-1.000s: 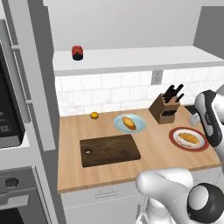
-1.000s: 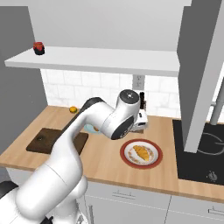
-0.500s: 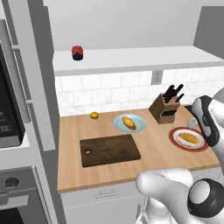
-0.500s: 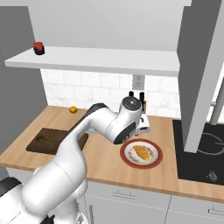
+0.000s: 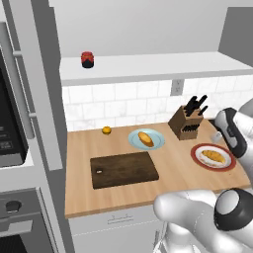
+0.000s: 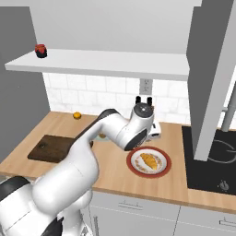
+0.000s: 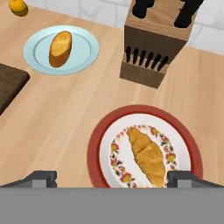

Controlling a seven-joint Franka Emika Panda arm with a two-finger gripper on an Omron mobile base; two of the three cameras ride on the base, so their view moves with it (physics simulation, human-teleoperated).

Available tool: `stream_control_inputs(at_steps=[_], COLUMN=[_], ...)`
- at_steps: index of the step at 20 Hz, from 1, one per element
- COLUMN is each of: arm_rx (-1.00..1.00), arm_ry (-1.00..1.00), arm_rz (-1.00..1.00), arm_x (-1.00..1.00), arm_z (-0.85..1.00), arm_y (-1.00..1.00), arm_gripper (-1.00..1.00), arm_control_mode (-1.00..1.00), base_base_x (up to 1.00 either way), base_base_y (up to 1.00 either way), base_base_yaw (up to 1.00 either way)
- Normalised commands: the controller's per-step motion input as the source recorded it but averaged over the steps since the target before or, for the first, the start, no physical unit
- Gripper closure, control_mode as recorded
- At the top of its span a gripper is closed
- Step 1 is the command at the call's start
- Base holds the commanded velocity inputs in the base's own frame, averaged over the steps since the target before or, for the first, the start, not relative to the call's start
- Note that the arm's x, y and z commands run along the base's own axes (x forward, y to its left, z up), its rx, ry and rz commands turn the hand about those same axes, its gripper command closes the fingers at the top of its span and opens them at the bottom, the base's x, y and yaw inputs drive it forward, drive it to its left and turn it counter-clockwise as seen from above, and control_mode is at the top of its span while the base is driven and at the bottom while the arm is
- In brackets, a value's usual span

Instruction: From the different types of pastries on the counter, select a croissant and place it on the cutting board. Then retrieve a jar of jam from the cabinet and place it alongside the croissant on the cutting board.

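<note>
The croissant [image 7: 147, 156] lies on a red-rimmed patterned plate [image 7: 94, 148] at the counter's right end, also seen as croissant [image 5: 214, 156] and croissant [image 6: 150, 161]. My gripper [image 7: 113, 179] hangs above it, open, fingertips wide on either side and nothing held. From the base views the gripper [image 5: 217, 136] [image 6: 155, 133] sits just behind the plate. The dark cutting board [image 5: 123, 169] [image 6: 50, 148] lies bare at the counter's left front. The red jar of jam [image 5: 87, 59] [image 6: 41, 50] stands on the white cabinet shelf [image 5: 148, 66]. The other pastry, a bun [image 7: 60, 48], rests on a pale blue plate [image 7: 85, 57].
A wooden knife block [image 7: 155, 48] [image 5: 188, 123] stands against the tiled wall, close behind the red plate. A small orange fruit [image 5: 106, 130] [image 7: 18, 6] sits near the wall. A black cooktop [image 6: 209, 161] lies right of the counter; a microwave [image 5: 12, 128] is on the left.
The hand has shifted slightly down towards the red plate. The jaws have stayed open. Nothing on the counter or shelf has moved.
</note>
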Motion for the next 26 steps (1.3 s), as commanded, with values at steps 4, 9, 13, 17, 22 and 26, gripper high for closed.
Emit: stream_control_inputs(at_steps=[4, 9, 13, 17, 22, 26], arm_rx=[0.07, 0.02, 0.00, 0.00, 0.00, 0.00], arm_ry=[0.01, 0.00, 0.01, 0.11, 0.05, 0.04], arm_rz=[0.00, 0.00, -0.01, -0.06, -0.02, -0.02], arm_x=[0.69, 0.14, 0.00, 0.00, -0.02, -0.01], arm_z=[-0.11, -0.02, 0.00, 0.00, -0.03, -0.07], arm_y=[-0.60, -0.16, 0.00, 0.00, 0.00, 0.00], arm_gripper=[-1.00, -1.00, -1.00, -1.00, -1.00, -1.00], arm_control_mode=[-1.00, -1.00, -1.00, -1.00, -1.00, -1.00], base_base_x=[0.00, 0.00, 0.00, 0.00, 0.00, 0.00], base_base_y=[0.00, 0.00, 0.00, 0.00, 0.00, 0.00], base_base_yaw=[0.00, 0.00, 0.00, 0.00, 0.00, 0.00])
